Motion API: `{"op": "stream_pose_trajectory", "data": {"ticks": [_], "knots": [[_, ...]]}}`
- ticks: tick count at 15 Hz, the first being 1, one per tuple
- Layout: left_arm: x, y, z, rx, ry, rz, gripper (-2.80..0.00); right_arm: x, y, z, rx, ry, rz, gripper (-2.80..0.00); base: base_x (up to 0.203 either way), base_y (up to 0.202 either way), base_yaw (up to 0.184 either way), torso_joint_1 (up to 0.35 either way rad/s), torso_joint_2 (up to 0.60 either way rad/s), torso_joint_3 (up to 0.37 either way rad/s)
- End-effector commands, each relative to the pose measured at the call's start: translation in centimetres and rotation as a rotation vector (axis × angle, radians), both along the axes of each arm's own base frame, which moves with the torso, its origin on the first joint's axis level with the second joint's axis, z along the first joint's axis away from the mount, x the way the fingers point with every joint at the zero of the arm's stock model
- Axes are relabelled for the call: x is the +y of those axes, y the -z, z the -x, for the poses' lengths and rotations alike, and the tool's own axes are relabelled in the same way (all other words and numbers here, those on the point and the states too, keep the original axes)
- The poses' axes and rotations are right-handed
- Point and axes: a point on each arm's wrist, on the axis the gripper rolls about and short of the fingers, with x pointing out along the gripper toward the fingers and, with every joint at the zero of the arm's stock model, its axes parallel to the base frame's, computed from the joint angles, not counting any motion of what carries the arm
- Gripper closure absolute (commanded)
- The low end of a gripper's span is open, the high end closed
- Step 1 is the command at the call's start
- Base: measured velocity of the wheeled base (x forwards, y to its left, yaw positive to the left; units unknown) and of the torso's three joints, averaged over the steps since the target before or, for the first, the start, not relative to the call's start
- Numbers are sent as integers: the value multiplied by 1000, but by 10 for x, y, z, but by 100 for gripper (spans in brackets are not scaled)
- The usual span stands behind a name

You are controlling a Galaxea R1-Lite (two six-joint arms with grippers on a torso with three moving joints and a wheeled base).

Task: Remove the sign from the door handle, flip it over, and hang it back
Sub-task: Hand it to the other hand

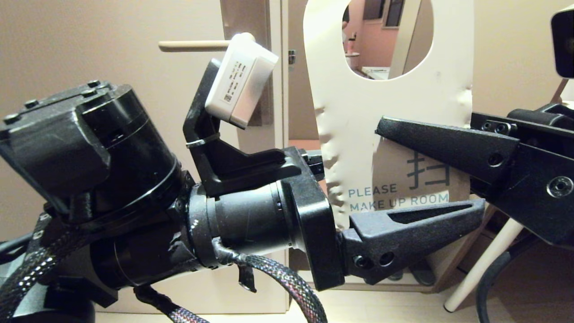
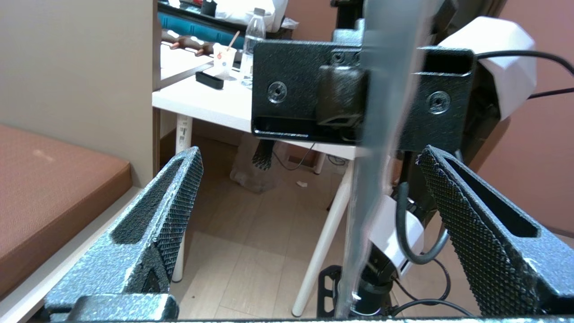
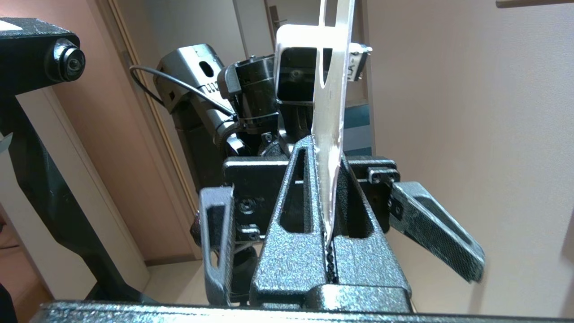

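Cream card facing the head camera, the sign (image 1: 390, 112) stands upright in the air, off the door handle (image 1: 193, 45), with its large hole uppermost and the "PLEASE MAKE UP ROOM" face showing. The right hand (image 3: 329, 211) is clenched on the sign's lower part, both fingers pressed flat against the card (the right wrist view shows the card edge running straight up out of the closed grip). The left hand (image 2: 309, 197) is released, fingers spread wide, and straddles the card without touching it: one finger lies in front of the printed face, the other behind it. The sign's long axis runs vertical, square across the left hand's reach. The door handle lies above and beyond the left hand, well apart from the sign. The next move, as judged, is a handover, the left hand being already in position.
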Motion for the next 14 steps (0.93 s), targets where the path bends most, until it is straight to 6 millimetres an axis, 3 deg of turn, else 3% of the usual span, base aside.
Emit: {"op": "stream_pose_trajectory", "data": {"ticks": [1, 4, 5, 14], "knots": [[-2, 3, -1, 1, 3, -4, -280, 0, 0, 0, -3, -5, -2, 0, 0, 0, 0, 0, 0, 0], [-1, 4, -1, 0, 2, -8, -280, 0, 0, 0, -3, -4, -1, 0, 0, 0, 0, 0, 0, 0], [-1, 4, -1, 4, 3, -8, 0, 0, 0, 0, -3, -4, -1, 0, 0, 0, 0, 0, 0, 0], [0, 5, 0, 8, 5, -11, 0, 0, 2, 0, 2, -4, 3, 0, 0, 0, 0, 0, 0, 0]]}}
